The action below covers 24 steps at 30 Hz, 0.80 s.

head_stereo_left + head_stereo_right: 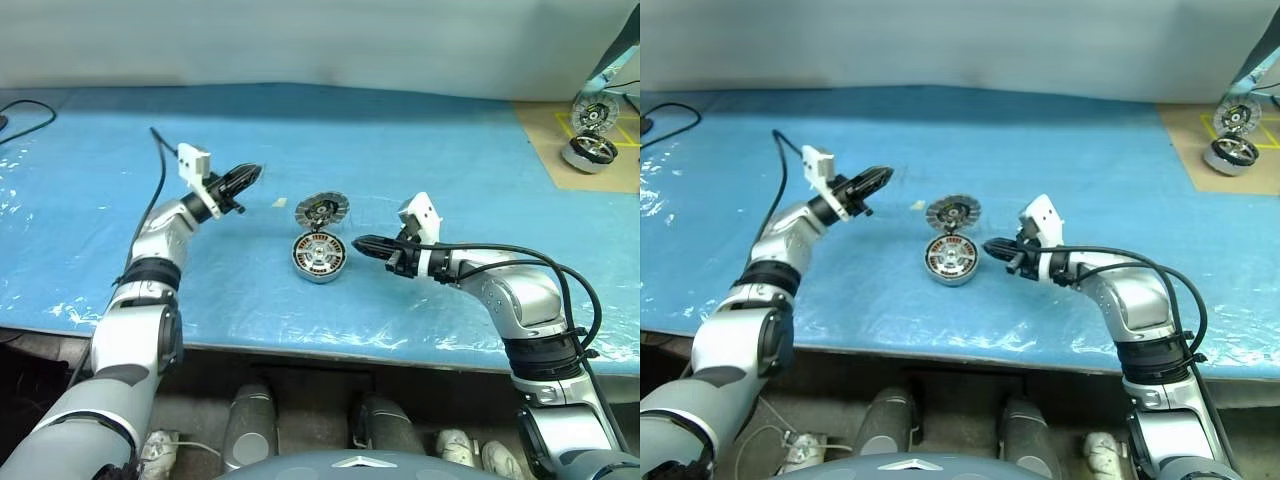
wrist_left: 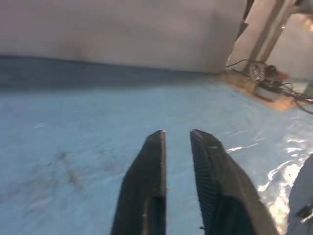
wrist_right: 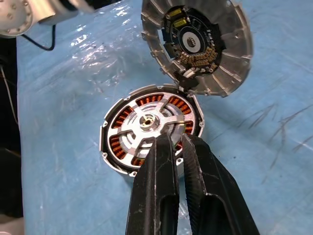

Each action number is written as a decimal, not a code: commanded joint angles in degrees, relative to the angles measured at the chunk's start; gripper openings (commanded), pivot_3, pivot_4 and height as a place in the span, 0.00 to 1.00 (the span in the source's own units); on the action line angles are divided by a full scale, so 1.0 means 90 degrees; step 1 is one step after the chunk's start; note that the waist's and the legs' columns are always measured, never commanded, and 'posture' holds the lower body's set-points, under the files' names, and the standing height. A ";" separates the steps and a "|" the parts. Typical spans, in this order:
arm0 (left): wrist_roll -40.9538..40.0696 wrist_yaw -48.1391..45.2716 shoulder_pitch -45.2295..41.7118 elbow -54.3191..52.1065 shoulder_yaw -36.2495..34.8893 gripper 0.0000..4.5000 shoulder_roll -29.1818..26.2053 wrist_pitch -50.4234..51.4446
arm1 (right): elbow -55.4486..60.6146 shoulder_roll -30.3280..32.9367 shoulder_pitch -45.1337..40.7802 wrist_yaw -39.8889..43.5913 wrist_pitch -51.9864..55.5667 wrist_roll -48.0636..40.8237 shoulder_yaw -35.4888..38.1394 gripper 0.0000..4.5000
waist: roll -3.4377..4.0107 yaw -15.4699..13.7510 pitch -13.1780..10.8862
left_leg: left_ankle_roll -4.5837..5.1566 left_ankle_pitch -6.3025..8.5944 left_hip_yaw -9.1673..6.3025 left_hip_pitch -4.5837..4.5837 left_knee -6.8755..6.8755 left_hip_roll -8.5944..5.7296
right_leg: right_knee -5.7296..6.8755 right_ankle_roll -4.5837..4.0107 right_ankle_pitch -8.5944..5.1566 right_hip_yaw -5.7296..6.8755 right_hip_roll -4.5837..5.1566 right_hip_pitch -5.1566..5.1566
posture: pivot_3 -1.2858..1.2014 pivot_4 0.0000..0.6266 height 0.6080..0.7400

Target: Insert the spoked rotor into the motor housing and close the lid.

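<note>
Rotor sits seated in the housing; rigid metal lid stands open beyond the right claw, both claws together, empty — push its rim.

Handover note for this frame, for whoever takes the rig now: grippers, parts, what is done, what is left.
Left gripper: nearly shut, empty, raised over the blue mat, left of the parts.
Right gripper: shut, empty, tips raised just to the right of the motor housing.
Spoked rotor: seated inside the housing, copper windings showing between its spokes.
Lid: open, standing tilted back from the housing's far edge, inner face showing.
Done: rotor inserted.
Left: swing the lid down and close it.
</note>
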<state>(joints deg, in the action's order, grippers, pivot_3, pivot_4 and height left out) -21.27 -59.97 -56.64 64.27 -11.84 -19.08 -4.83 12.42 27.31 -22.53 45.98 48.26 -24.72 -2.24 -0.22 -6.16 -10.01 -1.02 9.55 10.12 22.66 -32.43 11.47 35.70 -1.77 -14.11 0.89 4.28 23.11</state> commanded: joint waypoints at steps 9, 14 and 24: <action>0.0898 -0.1669 -0.1283 0.0854 0.0558 0.01 0.0463 0.0276 | 0.1001 0.0433 0.0559 -0.0182 0.0403 -0.0679 0.0499 0.06 | -0.0005 -0.0013 -0.0003 | 0.0000 0.0000 -0.0012 0.0014 0.0004 0.0002 | -0.0004 0.0002 0.0001 0.0026 0.0001 0.0000 | 0.52 0.24 1.00; 0.1481 -0.2562 -0.1410 0.0950 0.1035 0.01 0.0388 0.0440 | 0.1336 0.0514 0.0918 -0.0350 0.0476 -0.0842 0.0660 0.06 | -0.0005 -0.0032 -0.0003 | 0.0000 0.0000 -0.0013 0.0016 0.0009 0.0000 | -0.0006 0.0002 0.0001 0.0030 0.0003 0.0000 | 0.52 0.24 1.00; 0.2019 -0.3461 -0.1299 0.0817 0.1505 0.01 0.0598 -0.0118 | 0.1430 0.0699 0.1091 -0.0659 0.0508 -0.1036 0.0985 0.06 | -0.0005 -0.0149 -0.0004 | 0.0001 0.0000 -0.0014 0.0018 0.0003 -0.0006 | -0.0006 -0.0002 -0.0001 0.0038 0.0015 -0.0007 | 0.52 0.24 1.00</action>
<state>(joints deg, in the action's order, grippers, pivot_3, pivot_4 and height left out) -3.76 -89.24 -67.53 73.33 0.86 -13.94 -3.92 23.40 33.03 -12.91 40.46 53.06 -32.94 4.59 -0.26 -7.50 -10.05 -1.01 9.55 9.99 22.84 -32.40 11.41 35.64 -1.79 -14.12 1.24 4.41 23.05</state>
